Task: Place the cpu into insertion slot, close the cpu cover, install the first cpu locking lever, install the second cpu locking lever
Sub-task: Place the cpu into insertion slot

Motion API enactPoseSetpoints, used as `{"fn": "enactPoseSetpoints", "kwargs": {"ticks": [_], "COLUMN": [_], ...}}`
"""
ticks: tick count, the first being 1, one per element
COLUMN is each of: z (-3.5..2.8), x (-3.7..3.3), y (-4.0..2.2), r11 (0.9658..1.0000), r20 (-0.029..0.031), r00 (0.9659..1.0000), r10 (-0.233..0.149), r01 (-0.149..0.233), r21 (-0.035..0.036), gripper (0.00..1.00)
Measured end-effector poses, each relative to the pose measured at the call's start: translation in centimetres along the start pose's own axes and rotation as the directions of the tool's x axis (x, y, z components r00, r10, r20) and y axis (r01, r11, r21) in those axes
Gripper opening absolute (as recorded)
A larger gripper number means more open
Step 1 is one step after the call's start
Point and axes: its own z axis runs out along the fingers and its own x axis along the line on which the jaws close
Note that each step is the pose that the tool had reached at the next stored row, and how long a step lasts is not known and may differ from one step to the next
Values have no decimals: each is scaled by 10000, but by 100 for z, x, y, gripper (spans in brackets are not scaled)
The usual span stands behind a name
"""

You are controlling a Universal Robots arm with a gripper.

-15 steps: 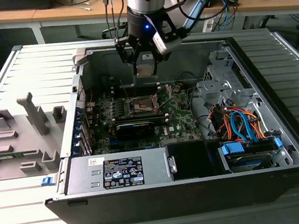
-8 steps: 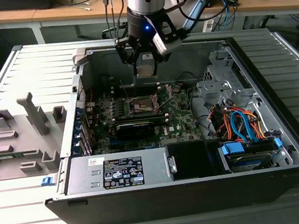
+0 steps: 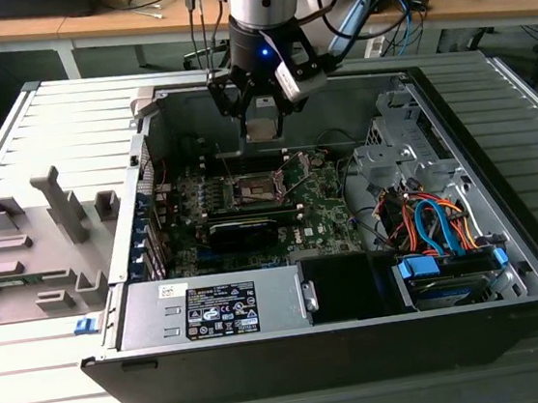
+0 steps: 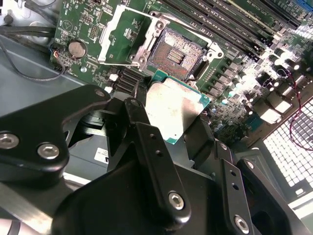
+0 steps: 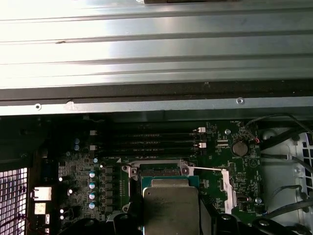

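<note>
My gripper [image 3: 262, 122] hangs inside the open computer case, shut on the cpu [image 3: 262, 126], a flat square chip with a dull silver top. It is held above the motherboard, apart from the insertion slot [image 3: 256, 191] below it. In the second wrist view the cpu [image 4: 172, 108] sits between my black fingers [image 4: 139, 128], just short of the bare insertion slot [image 4: 176, 53] with its dark brownish centre. The cpu cover [image 4: 115, 36] is swung open beside the slot. In the first wrist view the cpu [image 5: 171, 210] hides most of the insertion slot [image 5: 159, 171].
A grey power supply box [image 3: 213, 310] lies along the case's front edge. A long black card [image 3: 243, 232] lies just in front of the slot. Drive cage and coloured cables [image 3: 437, 226] are at the exterior view's right. A grey fixture [image 3: 31, 248] stands outside the case.
</note>
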Motion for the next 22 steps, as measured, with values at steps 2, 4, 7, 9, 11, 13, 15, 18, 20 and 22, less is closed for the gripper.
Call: {"fn": "enactPoseSetpoints", "kwargs": {"ticks": [2, 4, 7, 9, 11, 13, 15, 18, 20, 22], "z": [4, 7, 35, 62, 65, 79, 93, 106, 110, 111], "x": [0, 0, -2, -3, -3, -3, -4, -4, -5, -5], "y": [-6, -8, -37, -60, -63, -74, -85, -99, -104, -106], "r11": [10000, 10000, 10000, 10000, 10000, 10000, 10000, 10000, 10000, 10000], "r20": [0, 0, 0, 0, 0, 0, 0, 0, 0, 0], "r00": [10000, 10000, 10000, 10000, 10000, 10000, 10000, 10000, 10000, 10000], "r10": [0, 0, -1, 0, 0, 0, 0, 0, 0, -1], "r01": [0, 0, 1, 0, 0, 0, 0, 0, 0, 1], "r21": [-1, -1, 0, 0, 0, -1, 0, -1, 0, -1], "gripper": [55, 55, 55, 55, 55, 55, 55, 55, 55, 55]}}
